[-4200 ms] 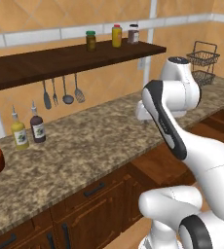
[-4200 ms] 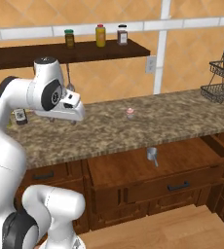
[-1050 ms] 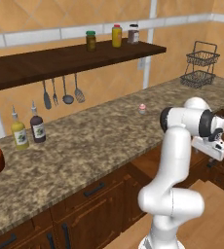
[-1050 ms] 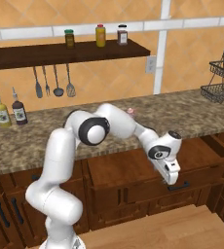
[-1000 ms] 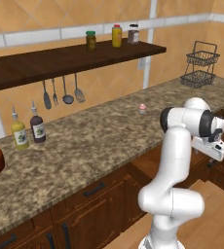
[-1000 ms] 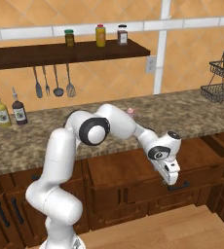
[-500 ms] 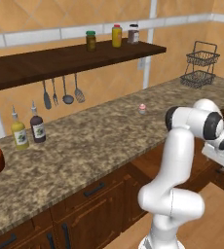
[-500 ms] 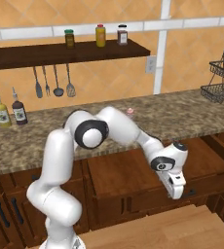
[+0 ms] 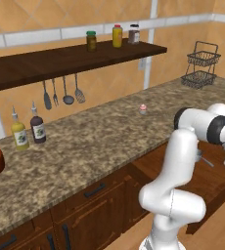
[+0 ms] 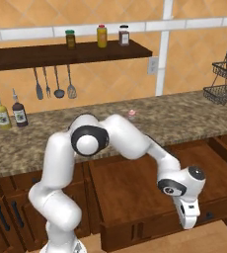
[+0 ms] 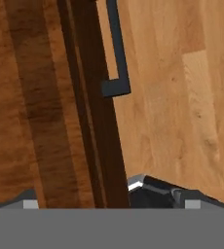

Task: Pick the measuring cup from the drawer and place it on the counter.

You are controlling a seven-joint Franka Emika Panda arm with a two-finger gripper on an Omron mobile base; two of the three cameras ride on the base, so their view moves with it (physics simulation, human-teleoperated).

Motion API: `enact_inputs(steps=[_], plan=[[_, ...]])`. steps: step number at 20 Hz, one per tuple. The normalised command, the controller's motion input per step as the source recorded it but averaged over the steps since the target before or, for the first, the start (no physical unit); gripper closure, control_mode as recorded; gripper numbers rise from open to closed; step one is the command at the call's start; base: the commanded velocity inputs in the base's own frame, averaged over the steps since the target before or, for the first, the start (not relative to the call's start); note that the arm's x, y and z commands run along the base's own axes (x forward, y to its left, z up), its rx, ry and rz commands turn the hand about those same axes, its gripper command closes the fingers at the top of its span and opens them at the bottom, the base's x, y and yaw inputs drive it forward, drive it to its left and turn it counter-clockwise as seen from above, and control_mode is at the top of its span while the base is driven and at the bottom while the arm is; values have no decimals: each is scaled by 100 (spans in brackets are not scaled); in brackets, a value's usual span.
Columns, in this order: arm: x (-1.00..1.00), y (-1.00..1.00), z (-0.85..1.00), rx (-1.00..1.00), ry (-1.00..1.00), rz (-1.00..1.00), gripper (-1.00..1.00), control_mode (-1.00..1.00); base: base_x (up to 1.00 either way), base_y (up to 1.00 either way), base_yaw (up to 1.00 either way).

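We see the counter (image 10: pixel 194 116) crossing mid-frame, with the drawer (image 10: pixel 130 190) pulled open below it at lower centre. Our gripper (image 10: pixel 190 221), at lower right over the drawer's front edge, spreads wide, empty. The measuring cup (image 9: pixel 206 161) lies in the drawer at right.

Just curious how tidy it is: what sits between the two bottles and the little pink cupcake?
Nothing; the left base view shows bare counter from the bottles to the cupcake.
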Motion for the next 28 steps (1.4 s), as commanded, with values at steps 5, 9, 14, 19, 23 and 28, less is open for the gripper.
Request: enact_inputs(steps=[5, 9, 14, 19, 23, 28], plan=[[26, 0, 97, 1, -25, 0, -100, -100, 0, 0, 0], [73, 0, 96, 0, -5, 7, -100, -100, 0, 0, 0], [88, -2, 37, -2, 16, 31, -100, -100, 0, 0, 0], [58, -31, -26, 0, 5, 65, -100, -100, 0, 0, 0], [21, -11, -53, 0, -11, 42, -100, -100, 0, 0, 0], [22, 2, -50, -8, -1, 25, -100, -100, 0, 0, 0]])
